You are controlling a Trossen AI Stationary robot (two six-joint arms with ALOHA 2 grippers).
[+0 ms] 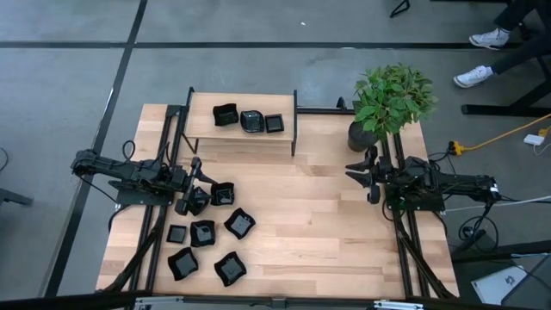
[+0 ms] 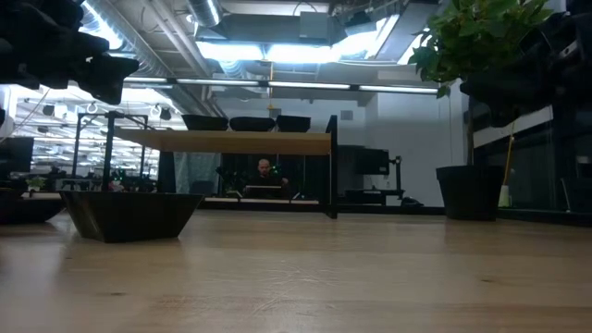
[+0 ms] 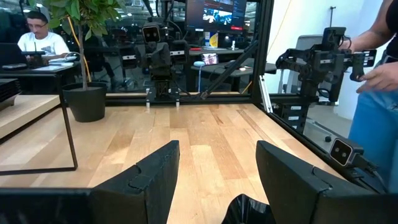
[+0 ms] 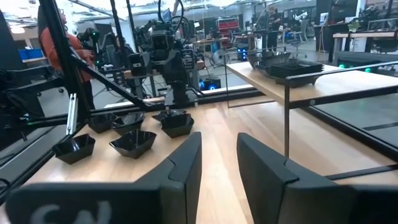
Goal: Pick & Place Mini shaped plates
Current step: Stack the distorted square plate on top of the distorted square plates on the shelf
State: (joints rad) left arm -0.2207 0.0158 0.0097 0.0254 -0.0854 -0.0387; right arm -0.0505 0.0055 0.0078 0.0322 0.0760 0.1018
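High view: three mini shaped plates [image 1: 250, 120] rest on the raised shelf [image 1: 241, 136] at the table's far edge, so that share reads as done. Seven more plates [image 1: 207, 241] lie scattered near the table's front left corner and are judged still to go. The left claw [image 1: 191, 203] hangs at the far end of that group; the right claw [image 1: 370, 176] waits near the right edge, beside the potted plant [image 1: 389, 102].

Low view: two plates sit on the table; the shelf plates show above (outer sides).

Left wrist view: the fingers [image 3: 152, 177] stand spread, a black plate [image 3: 249, 211] just below them, not pinched.

Right wrist view: the fingers [image 4: 183, 165] stand apart, holding nothing.
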